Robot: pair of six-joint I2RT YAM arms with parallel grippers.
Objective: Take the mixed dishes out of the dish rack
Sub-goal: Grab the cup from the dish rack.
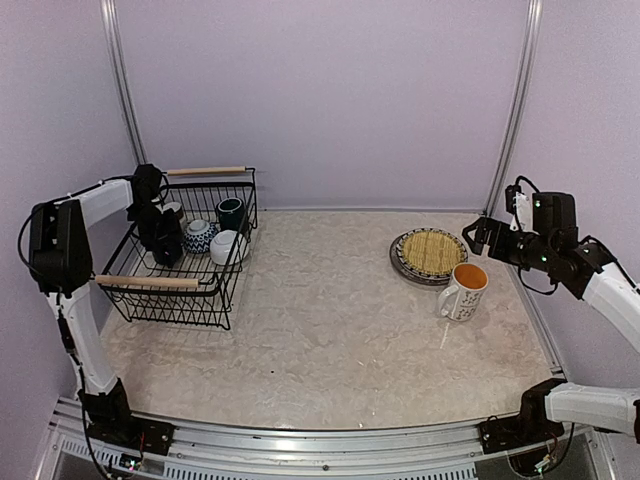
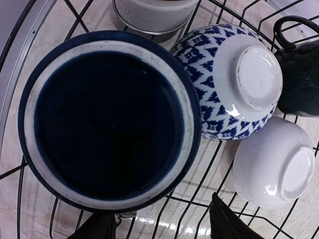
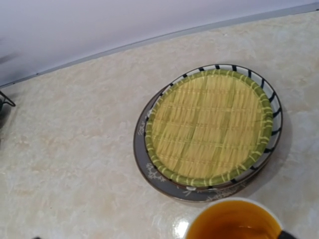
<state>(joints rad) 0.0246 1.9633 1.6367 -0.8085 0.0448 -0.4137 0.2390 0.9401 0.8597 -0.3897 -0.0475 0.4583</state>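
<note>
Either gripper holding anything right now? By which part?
Nothing is held. Left gripper sits open above the dark blue mug in the dish rack, not clamping it; right gripper hangs empty near the stacked plates.

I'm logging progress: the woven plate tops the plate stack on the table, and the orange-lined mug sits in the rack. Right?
Not quite. The orange-lined mug stands on the table beside the plate stack, as the top external view shows. The woven plate does top it.

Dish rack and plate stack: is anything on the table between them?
Nothing; the top external view shows bare table between dish rack and plate stack.
</note>
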